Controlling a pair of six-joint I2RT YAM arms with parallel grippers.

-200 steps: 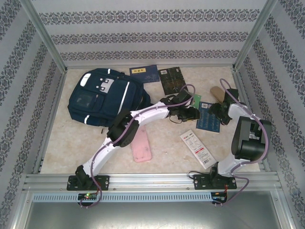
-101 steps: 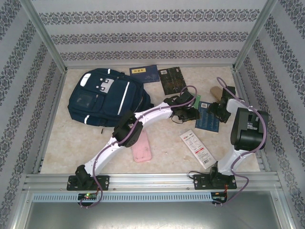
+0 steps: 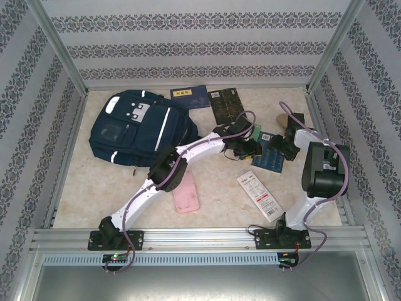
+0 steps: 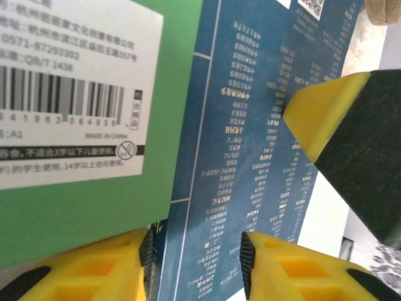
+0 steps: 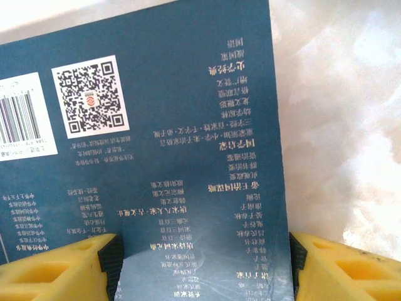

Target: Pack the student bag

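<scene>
Jaws of left end effector [image 4: 195,263] and right end effector [image 5: 203,266] stand apart over book [image 5: 175,144].

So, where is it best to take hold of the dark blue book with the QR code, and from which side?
Take the dark blue book by the free edge that borders bare table in the right wrist view, coming from that side. It lies flat and looks thin, so a finger probably must slide under; the green box crowds another side.
</scene>
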